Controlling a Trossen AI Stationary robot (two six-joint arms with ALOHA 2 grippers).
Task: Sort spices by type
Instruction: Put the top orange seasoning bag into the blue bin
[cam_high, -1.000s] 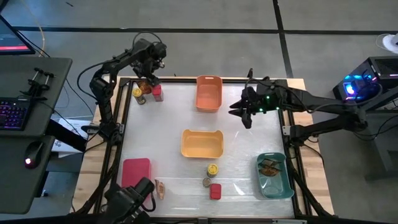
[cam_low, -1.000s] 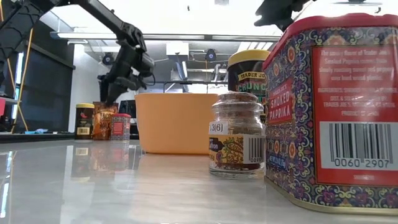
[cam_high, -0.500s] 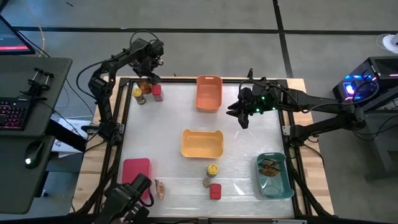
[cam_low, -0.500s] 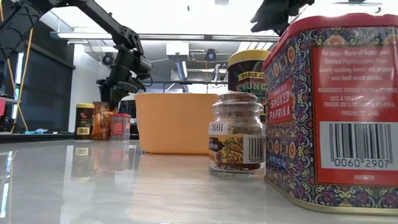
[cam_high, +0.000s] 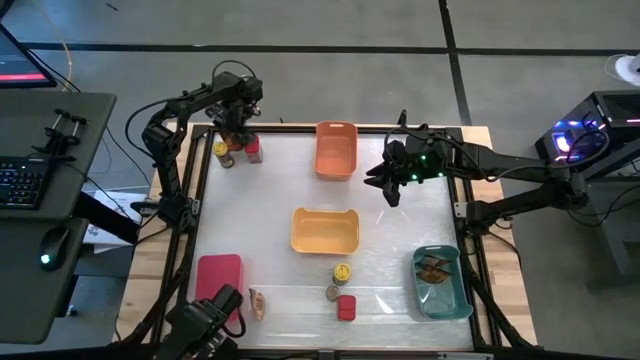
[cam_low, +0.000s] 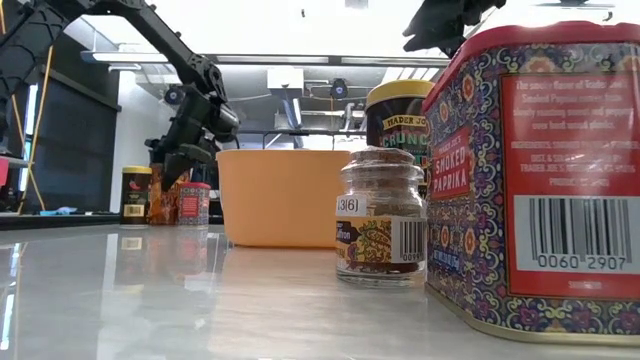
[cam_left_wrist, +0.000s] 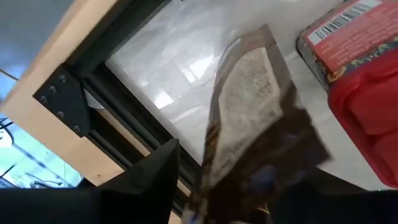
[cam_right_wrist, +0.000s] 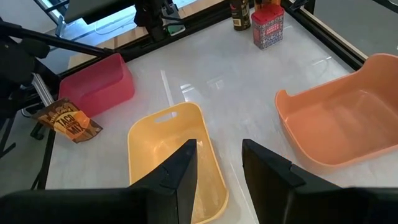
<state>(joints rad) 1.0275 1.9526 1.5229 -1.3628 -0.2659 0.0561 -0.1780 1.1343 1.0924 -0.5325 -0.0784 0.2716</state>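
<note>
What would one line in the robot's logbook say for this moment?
left gripper: closing on brown spice packet at far-left corner | right gripper: open, empty, hovering near orange bin | teal bin: holds packets

arms: black, jointed | cables: black, looped | right arm (cam_high: 500, 165): green light

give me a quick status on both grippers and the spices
Left gripper down at far-left corner, closing around brown packet beside red tin. Right gripper open, empty, hovering between orange bin and yellow bin. Nothing blocking.
</note>
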